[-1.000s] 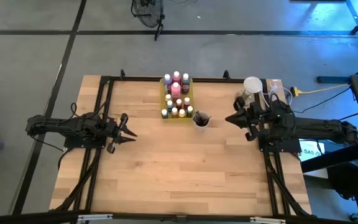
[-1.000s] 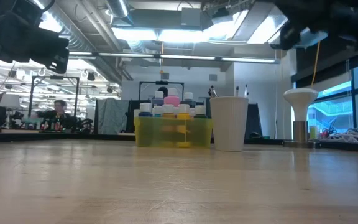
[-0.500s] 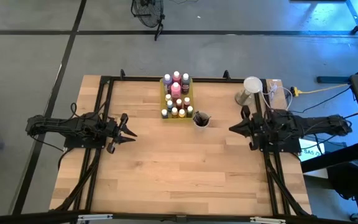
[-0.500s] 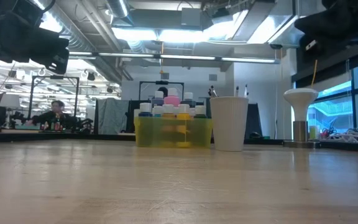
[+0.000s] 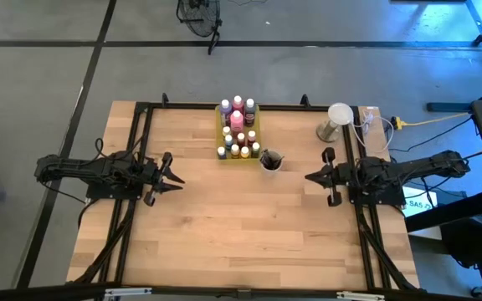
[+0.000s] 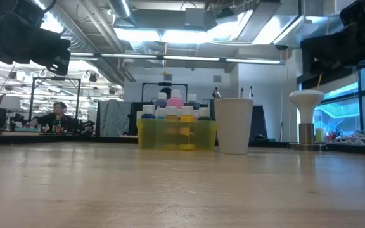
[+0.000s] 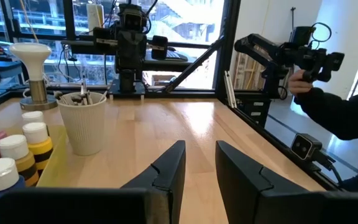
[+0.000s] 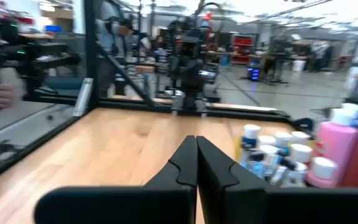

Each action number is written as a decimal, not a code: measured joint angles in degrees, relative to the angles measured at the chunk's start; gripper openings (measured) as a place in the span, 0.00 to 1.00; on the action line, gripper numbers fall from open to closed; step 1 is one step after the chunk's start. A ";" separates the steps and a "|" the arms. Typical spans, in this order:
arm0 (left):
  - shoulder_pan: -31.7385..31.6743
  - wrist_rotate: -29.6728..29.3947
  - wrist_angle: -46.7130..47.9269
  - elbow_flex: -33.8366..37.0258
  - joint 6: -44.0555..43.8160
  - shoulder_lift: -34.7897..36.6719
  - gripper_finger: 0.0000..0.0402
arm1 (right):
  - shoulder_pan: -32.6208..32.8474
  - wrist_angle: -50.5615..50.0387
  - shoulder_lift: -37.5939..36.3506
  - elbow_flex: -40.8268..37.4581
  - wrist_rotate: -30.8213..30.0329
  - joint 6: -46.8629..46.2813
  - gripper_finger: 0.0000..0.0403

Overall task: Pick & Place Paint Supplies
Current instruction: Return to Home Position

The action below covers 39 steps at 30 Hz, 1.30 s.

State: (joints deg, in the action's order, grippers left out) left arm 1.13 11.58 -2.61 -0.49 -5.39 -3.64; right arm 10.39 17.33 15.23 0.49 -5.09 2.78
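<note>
High view: the paint bottles point(image 5: 237, 119) fill the yellow tray point(image 5: 258, 132) near the surface's point(image 5: 224, 226) far edge, and the brushes point(image 5: 272, 155) stand in the cup point(image 5: 269, 165) beside it. No supplies lie loose, so sorting seems done. Left wrist view: the left gripper point(image 7: 199, 144), at the bottom edge, is spread and empty. Right wrist view: the right gripper point(image 8: 196, 140), at the bottom edge, is pressed together and empty.

Left arm point(image 5: 90, 173), right arm point(image 5: 408, 171): black, jointed, thin cables; 2 matte black angular jaws each.
</note>
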 joint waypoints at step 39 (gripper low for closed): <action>0.02 -0.10 0.02 0.00 8.25 0.00 0.21 | -2.49 -7.14 0.50 0.07 -14.40 2.15 0.00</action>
State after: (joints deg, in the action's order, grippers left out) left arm 1.15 11.49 -2.59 -0.49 2.86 -3.64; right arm 7.90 10.19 15.73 0.56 -19.49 4.93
